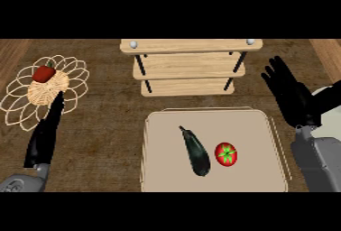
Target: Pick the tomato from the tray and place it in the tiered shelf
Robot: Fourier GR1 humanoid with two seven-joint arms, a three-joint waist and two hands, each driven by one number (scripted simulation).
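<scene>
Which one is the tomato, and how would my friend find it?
Find the big beige tray in front of the wooden shelf. Two things lie on it, side by side. The tomato is the small round red one with a green star on top, right of the long dark eggplant.

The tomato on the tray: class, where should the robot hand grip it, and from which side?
Grip the tomato round its sides, from above and the right: its stem faces up, and the eggplant lies close on its left.
</scene>
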